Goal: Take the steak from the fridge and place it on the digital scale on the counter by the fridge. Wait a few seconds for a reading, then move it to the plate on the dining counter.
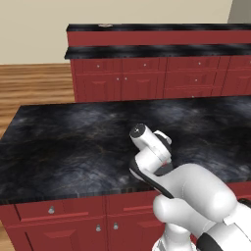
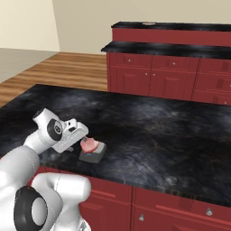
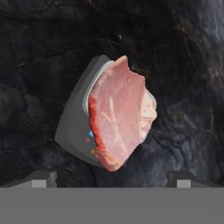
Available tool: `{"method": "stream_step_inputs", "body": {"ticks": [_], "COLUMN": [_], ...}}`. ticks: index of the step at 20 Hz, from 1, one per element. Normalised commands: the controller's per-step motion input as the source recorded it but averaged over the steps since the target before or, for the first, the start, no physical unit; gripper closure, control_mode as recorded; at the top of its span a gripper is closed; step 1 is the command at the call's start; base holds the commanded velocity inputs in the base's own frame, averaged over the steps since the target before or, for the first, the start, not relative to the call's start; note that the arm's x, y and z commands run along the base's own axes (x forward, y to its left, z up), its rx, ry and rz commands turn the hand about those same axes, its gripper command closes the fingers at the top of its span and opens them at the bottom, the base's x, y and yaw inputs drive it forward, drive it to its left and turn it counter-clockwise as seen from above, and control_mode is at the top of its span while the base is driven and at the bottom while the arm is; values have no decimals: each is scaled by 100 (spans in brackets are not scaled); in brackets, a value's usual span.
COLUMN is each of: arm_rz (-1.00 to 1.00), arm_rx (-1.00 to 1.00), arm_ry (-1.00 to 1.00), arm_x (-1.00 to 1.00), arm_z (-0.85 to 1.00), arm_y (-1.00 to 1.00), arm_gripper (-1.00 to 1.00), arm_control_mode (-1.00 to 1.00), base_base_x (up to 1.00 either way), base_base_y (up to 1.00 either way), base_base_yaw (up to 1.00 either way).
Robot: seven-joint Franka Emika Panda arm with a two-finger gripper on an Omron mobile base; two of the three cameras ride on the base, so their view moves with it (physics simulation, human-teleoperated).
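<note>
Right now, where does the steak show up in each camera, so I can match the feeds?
Left base view: I can't find it; the arm may hide it.
Right base view: lower left, the steak lies on the digital scale, beside the open claw.
Hand view: centre, steak covering most of the scale.
Shared landmark: the black marbled counter.

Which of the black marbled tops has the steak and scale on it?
The near counter right before the robot: the steak lies on the digital scale near its front edge. The stepped dining counter behind carries neither.
</note>
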Motion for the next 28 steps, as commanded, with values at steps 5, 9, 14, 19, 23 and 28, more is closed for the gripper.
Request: {"method": "stream_step_inputs", "body": {"ticks": [5, 9, 14, 19, 23, 28], "arm_rz": [0, 0, 0, 0, 0, 0], "arm_rx": [-2, -2, -1, -2, -2, -2], "arm_ry": [0, 0, 1, 5, 1, 0], "arm_x": [0, 0, 0, 0, 1, 7], "arm_z": [0, -3, -6, -20, -18, -6], "arm_y": [0, 0, 0, 0, 0, 0], "arm_gripper": [-100, -100, -100, -100, -100, -100], "arm_control_mode": [-100, -100, -100, -100, -100, -100], "base_base_x": [0, 0, 0, 0, 0, 0], "base_base_y": [0, 0, 0, 0, 0, 0], "base_base_yaw": [0, 0, 0, 0, 0, 0]}}
